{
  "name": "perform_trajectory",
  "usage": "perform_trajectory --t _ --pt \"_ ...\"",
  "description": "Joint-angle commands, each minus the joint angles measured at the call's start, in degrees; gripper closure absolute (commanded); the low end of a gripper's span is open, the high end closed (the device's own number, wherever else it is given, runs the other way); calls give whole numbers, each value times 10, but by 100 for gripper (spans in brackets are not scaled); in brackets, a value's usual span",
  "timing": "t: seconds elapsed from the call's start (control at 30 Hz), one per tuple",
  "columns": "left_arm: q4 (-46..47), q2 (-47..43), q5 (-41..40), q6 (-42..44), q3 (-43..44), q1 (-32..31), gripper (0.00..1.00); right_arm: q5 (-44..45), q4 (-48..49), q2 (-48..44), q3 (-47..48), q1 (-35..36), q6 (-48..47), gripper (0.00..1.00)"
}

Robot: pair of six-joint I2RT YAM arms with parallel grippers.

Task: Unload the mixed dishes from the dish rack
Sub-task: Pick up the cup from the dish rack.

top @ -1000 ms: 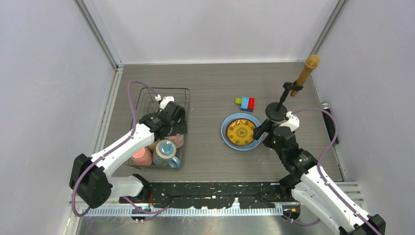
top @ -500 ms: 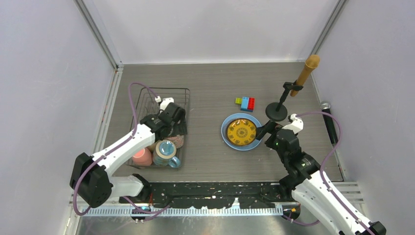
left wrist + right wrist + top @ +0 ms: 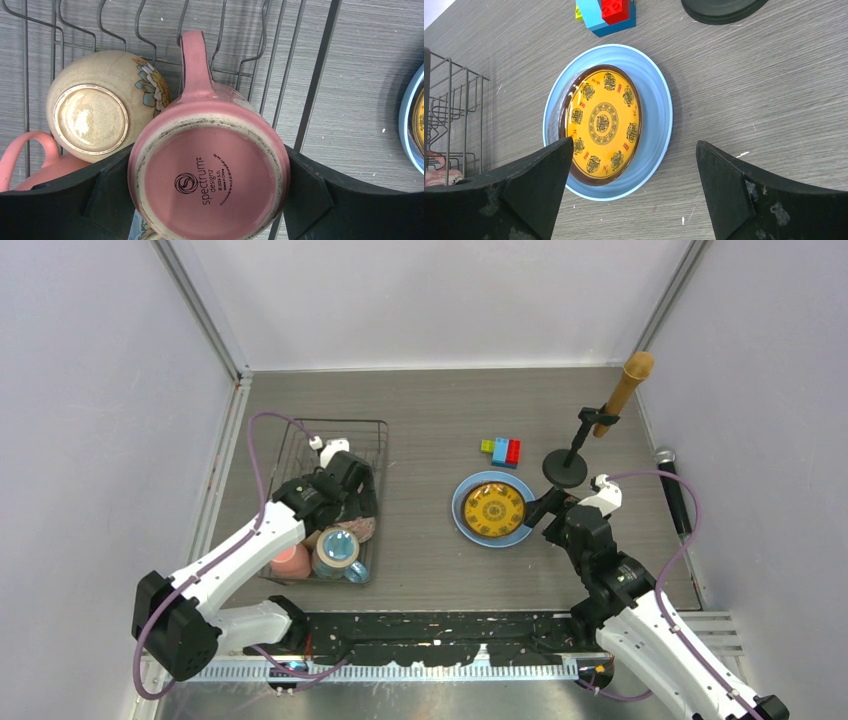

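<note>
**Four dishes in the rack, two plates out on the worktop**

We count four dishes inside the dish rack [image 3: 352,438]. They are one pink mug [image 3: 210,190] turned base up, one beige flowered bowl [image 3: 95,115] also base up and touching the mug's side, one pink cup [image 3: 22,155], and one blue mug [image 3: 337,552] at the near end. The pink cup sits just beside the blue mug.

The left gripper [image 3: 210,147] straddles the pink mug with one finger close against each side. We cannot tell whether the jaws are pinching it or only flanking it.

Out on the worktop [image 3: 430,410] lie two plates in one stack, the yellow patterned plate [image 3: 604,122] resting on the light blue plate [image 3: 656,115]. The right gripper [image 3: 634,141] hangs at their right side with its jaws spread wide and nothing between them.

We also count one cluster of toy bricks [image 3: 606,12] just beyond the plates, in red, blue and yellow-green. There are two microphones, a standing one [image 3: 628,380] whose round base [image 3: 565,470] is just right of the plates, and a lying one [image 3: 675,495] along the right edge.

The rack sits near the left edge. A bare strip of worktop separates it from the plates, and more open surface lies along the far wall.
</note>
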Motion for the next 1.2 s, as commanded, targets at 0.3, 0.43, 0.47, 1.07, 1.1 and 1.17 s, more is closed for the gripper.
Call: perform_trajectory --t 0.3,0.43,0.47,1.07,1.1,1.17 --pt "42 -38 -31 32 71 1 60 18 17 -3 -2 -2 3 0" --pt "47 -40 -35 39 82 1 62 22 17 -3 -3 -2 3 0" --pt "49 -41 -35 42 84 1 63 22 17 -3 -3 -2 3 0" --pt "62 -78 -83 81 135 1 79 17 18 -17 -5 -3 -2 0" --pt "63 -84 -86 80 132 1 82 15 18 -19 -5 -3 -2 0" --pt "63 -103 -87 72 122 1 87 12 21 -22 -6 -2 -4 0"
